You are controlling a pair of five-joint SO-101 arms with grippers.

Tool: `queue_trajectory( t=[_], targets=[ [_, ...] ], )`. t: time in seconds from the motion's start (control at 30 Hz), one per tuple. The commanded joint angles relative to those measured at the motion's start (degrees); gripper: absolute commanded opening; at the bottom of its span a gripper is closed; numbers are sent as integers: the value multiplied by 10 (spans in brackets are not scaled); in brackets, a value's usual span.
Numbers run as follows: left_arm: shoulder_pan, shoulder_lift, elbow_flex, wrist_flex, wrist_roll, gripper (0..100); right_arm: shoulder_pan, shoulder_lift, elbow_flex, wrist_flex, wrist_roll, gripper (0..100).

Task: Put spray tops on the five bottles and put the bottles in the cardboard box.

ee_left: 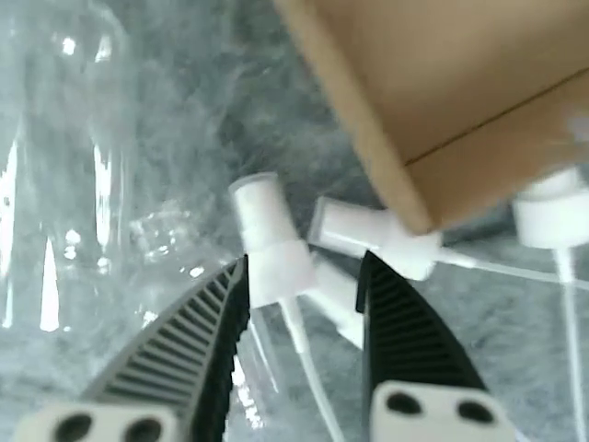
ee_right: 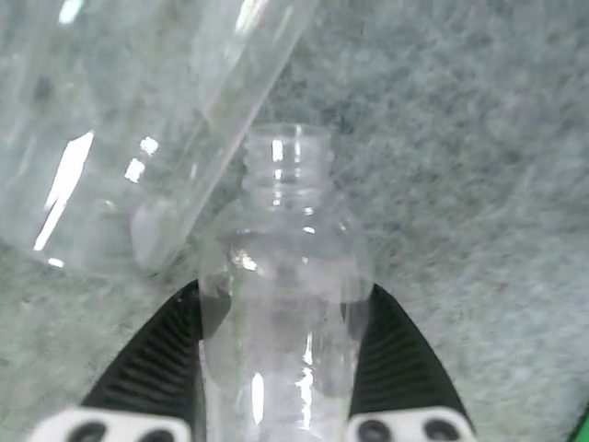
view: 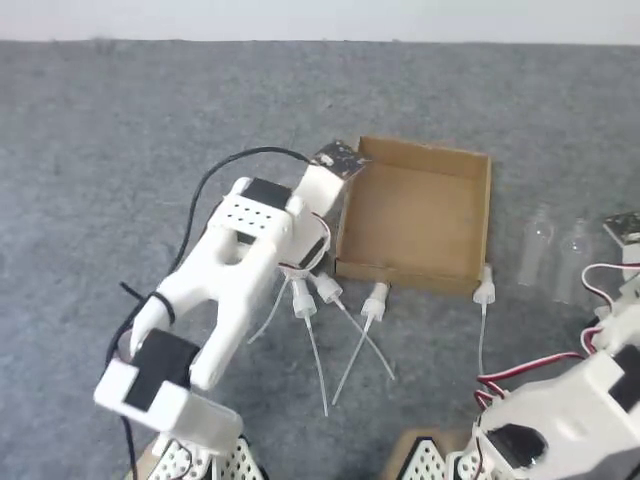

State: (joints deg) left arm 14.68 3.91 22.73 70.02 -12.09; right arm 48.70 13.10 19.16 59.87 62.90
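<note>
one spray top (ee_left: 271,249) is straddled by the released left jaws; a bottle (ee_right: 285,304) is grasped between the right jaws. capping seems begun: the top must be gripped next.

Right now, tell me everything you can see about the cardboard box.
The box is shallow, square, brown cardboard, open on top with nothing inside. It sits flat on the grey mat, turned slightly. Spray tops lie along its near wall, one against its corner. The open left claw is beside that corner, around another top.
</note>
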Motion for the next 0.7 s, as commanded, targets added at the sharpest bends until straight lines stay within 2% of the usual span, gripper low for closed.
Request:
queue_trajectory(
  t=[0.0,0.43,0.67],
  targets=[
    [-13,-4,-26,-11,1,170,2,-34,9,-33,9,9],
    [-16,80,-26,-64,5,171,4,-34,8,-36,9,9],
    [-16,84,-23,-47,6,167,4,-34,7,-36,9,9]
  ],
)
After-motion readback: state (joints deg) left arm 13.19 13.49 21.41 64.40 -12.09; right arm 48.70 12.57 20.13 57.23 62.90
